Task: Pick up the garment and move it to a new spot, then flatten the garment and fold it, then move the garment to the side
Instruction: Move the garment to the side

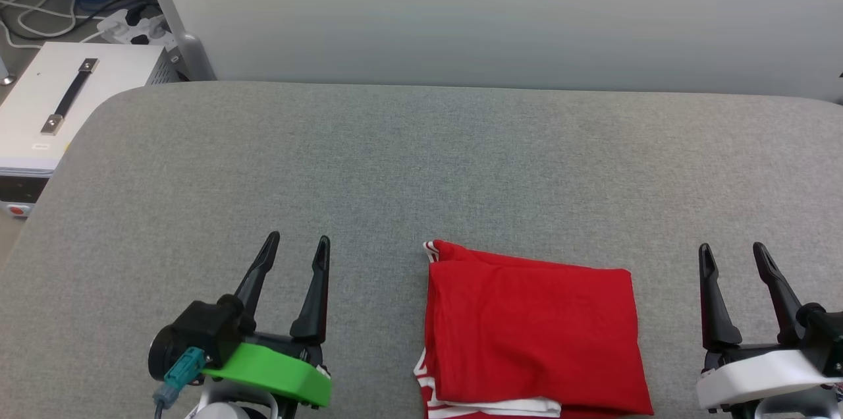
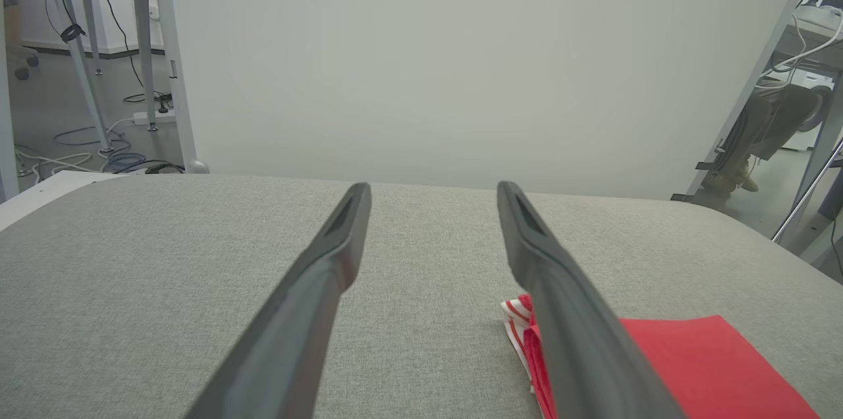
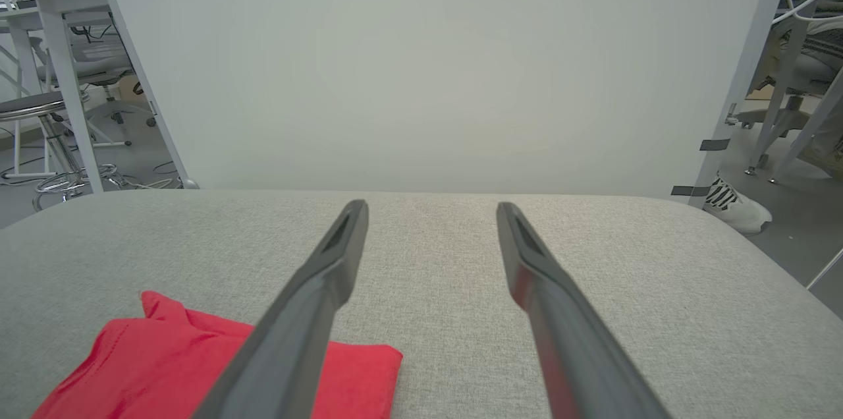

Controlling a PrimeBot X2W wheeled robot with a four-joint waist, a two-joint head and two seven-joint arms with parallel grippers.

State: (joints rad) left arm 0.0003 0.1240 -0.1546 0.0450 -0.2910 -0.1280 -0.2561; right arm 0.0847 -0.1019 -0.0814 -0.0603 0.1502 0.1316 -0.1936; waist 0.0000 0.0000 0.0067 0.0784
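Garment lies folded into a tidy red rectangle on the grey padded table, at the near edge and a touch right of centre. White sleeve and striped trim peek out along its left and bottom sides, and it sits between the two grippers, touching neither. Left gripper hovers off to its left, fingers spread wide with nothing between them. Right gripper mirrors it near the cloth's right edge, fingers apart too and empty. Folding looks done from here, so my read is that the move to the side is the step in hand. To do it well, bring a gripper down on each side edge of the stack and pinch through all the layers, not the top one alone. Then lift both sides level and together, and carry it low so the fold doesn't spill open. That far-left corner with the trim looks the likeliest to flop. Count time: one garment, one table, two grippers, two dark fingers on each, so four fingers all told, plus one white box with a strap handle off the table's left corner
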